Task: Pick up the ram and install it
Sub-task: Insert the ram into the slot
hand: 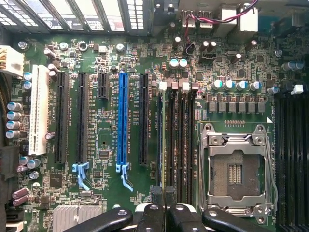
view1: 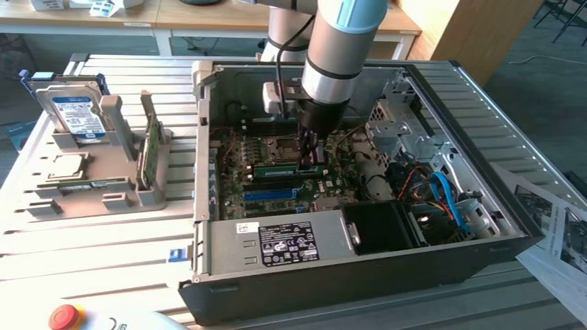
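The ram [view1: 275, 167] is a thin green stick standing on edge in a memory slot on the motherboard, inside the open computer case [view1: 367, 271]. My gripper [view1: 312, 159] reaches straight down into the case at the end of the stick towards the exterior view's right. In the wrist view I see the ram [hand: 160, 140] edge-on as a thin line running away from my gripper [hand: 164, 209]. The black fingers [hand: 150, 217] are shut together with the stick's near end between them.
Beside the ram lie the empty CPU socket [hand: 235, 169] and a long blue slot [hand: 122, 116]. At the exterior view's left a grey holder [view1: 101, 196] carries a hard drive [view1: 78, 113] and another green stick [view1: 147, 151]. Papers [view1: 559, 234] lie at the right.
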